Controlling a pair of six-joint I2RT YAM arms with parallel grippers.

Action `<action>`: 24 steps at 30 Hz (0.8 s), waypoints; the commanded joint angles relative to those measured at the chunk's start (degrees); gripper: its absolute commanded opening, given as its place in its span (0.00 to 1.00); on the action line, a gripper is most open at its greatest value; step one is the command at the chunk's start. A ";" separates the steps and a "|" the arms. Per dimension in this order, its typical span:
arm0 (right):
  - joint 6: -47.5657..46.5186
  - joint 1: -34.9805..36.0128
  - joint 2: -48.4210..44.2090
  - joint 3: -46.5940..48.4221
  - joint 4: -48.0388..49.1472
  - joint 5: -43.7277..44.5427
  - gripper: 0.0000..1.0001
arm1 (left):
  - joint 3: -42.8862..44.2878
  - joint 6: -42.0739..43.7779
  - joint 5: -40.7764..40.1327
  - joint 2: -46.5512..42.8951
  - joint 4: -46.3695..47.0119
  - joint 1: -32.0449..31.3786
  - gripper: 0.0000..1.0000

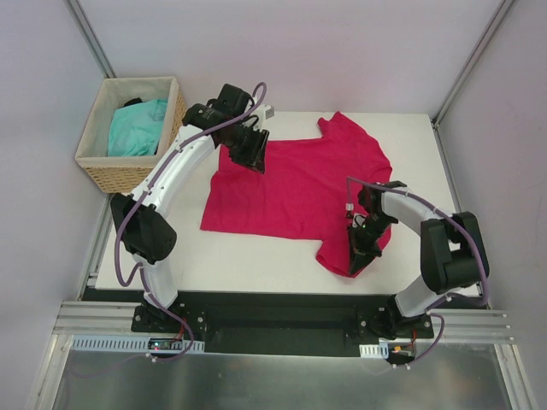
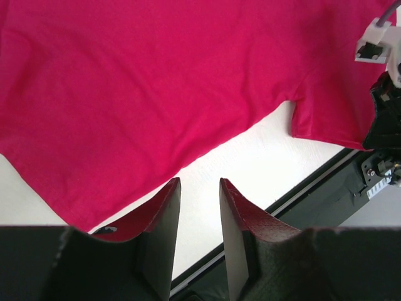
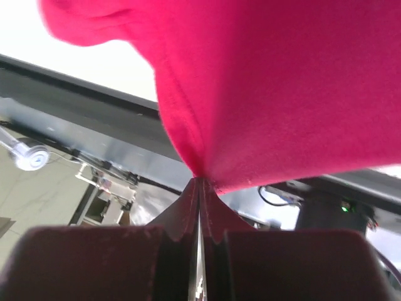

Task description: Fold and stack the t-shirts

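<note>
Jaws of the left gripper (image 1: 249,147) stand apart at ten o'clock of the flat crimson-pink fabric t-shirt (image 1: 291,192); the right gripper (image 1: 359,248) pinches its five o'clock sleeve. The crumpled turquoise fabric t-shirt (image 1: 137,128) fills the woven wicker basket (image 1: 85,158). Left wrist: white table (image 2: 250,163) shows between parted fingers (image 2: 164,232). Right wrist: fingers (image 3: 182,213) clamp crimson cloth.

right gripper (image 3: 198,188) | clamped tight on crimson t-shirt (image 3: 282,81) (fabric bunched at its tips)

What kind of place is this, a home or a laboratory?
Probably a laboratory test booth, not a home: a left arm and a right arm are fixed on a metal frame beside a white table, plain walls enclose it, and a pink t-shirt lies there.
</note>
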 commanded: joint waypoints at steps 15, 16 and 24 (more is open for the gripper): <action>12.80 4.59 3.08 -3.69 -7.89 16.46 0.29 | 6.49 0.98 -5.02 -7.18 -1.70 1.12 0.39; 13.68 4.68 0.29 -2.21 -8.07 18.50 0.29 | 6.58 0.89 -5.02 -7.01 -1.78 1.03 0.40; 16.68 3.98 1.65 20.02 -6.75 32.84 0.43 | 8.51 0.02 -4.41 -4.73 -1.26 1.12 0.41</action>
